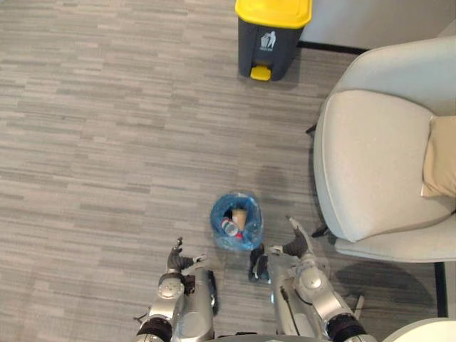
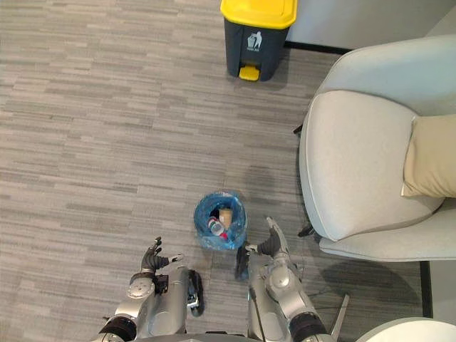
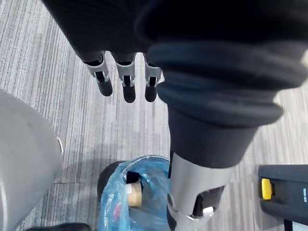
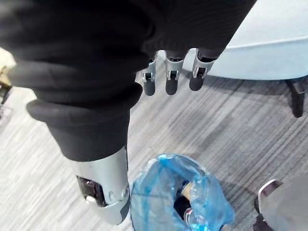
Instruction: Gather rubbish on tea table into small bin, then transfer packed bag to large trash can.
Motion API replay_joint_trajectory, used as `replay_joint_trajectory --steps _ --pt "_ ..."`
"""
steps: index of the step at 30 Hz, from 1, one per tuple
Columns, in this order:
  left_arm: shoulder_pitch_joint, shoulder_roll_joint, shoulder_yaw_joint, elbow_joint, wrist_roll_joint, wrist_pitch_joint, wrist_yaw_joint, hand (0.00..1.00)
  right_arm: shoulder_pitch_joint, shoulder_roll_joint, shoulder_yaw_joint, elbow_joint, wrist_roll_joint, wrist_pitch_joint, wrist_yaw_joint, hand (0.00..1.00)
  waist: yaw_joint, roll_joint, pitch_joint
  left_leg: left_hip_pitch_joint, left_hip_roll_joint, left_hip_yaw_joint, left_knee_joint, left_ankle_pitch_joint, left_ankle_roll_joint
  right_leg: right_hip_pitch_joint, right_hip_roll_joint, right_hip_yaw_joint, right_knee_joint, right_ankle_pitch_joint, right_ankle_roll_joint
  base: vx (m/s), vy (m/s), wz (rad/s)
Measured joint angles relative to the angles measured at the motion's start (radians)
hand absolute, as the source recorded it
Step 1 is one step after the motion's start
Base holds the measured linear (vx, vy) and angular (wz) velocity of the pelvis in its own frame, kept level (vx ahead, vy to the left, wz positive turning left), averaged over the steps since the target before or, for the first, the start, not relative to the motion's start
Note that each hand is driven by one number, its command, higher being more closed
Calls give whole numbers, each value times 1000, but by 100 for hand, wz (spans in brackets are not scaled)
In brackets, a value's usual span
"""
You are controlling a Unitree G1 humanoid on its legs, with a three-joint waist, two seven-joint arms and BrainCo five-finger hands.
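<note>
Small bin (image 1: 236,221) is seen standing on the grey plank floor (image 1: 107,142), directly ahead of the robot and between its two hands. It is lined with a blue bag (image 4: 168,195), the bag's rim puffed up loosely above the bin. Inside the bag a tan cup (image 1: 240,215) and a red-and-white item (image 1: 229,226) are noted; other contents cannot be made out.

Left hand (image 1: 178,261) is held low, near the bin on its left, apart from it. In the left wrist view its fingers (image 3: 126,84) are extended and relaxed, the thumb (image 3: 195,187) stands apart from them, and nothing is held. Right hand (image 1: 291,249) is held just beside the bin on its right; whether it touches the bag cannot be told. In the right wrist view its fingers (image 4: 169,77) are likewise spread straight with the thumb (image 4: 103,185) apart, and nothing is held.

Large trash can (image 1: 274,35), dark grey with yellow lid and yellow pedal, is located at the far end of the floor, well apart from the small bin, lid down. Bare floor lies between the two.

A pale armchair (image 1: 377,157) is placed to the right of that line, with a beige cushion (image 1: 442,157) on its seat. One dark chair leg (image 1: 319,231) is noted near the right hand.
</note>
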Motion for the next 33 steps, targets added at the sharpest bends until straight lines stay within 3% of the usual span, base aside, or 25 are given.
replay_joint_trajectory --steps 2,6,11,13,15,18,19,25,33 --pt "-46 1 -3 -7 -2 -14 3 0 -94 1 43 5 -46 3 -8 0 1 13 30 -88 14 2 69 -78 14 -102 -1 1 79 -25 1 -240 -18 -5" --pt "-126 1 -1 -21 -25 -18 17 0 -255 -15 109 6 -104 7 -10 0 5 19 73 -276 42 8 226 -119 45 -281 -6 11 190 -37 14 -279 -10 -15" --pt "-251 1 19 -106 -85 -29 52 0 -482 -43 168 -8 -140 22 -16 0 12 20 145 -562 72 15 376 -135 64 -562 -24 9 294 -36 15 -286 -23 -20" --pt "-303 2 34 -138 -113 -43 68 0 -551 -81 199 -8 -140 44 -25 0 29 22 154 -668 83 8 418 -130 67 -661 -37 -8 323 -23 13 -141 -22 -14" --pt "-309 4 35 -169 -137 -53 71 0 -584 -100 209 -8 -139 56 -29 0 28 23 154 -719 83 -1 456 -127 61 -710 -48 -15 357 1 -11 -79 -8 7" --pt "-322 10 35 -216 -157 -74 71 0 -661 -134 218 -2 -138 59 -33 0 30 25 155 -792 82 -12 487 -127 60 -779 -58 -21 388 0 -15 -67 -9 7" --pt "-334 11 34 -223 -168 -82 71 0 -691 -143 225 17 -138 60 -34 100 31 28 155 -823 81 -21 499 -126 58 -804 -62 -26 397 1 -16 -88 7 6" --pt "-375 21 27 -248 -197 -96 71 0 -753 -148 248 170 -139 82 -23 100 57 28 155 -901 61 -30 506 -114 58 -878 -89 -30 418 1 -15 -68 11 12" --pt "-378 27 25 -245 -197 -102 71 0 -756 -156 272 198 -129 79 -22 100 57 28 155 -908 53 -33 495 -106 58 -884 -93 -31 413 1 -15 -66 17 3"
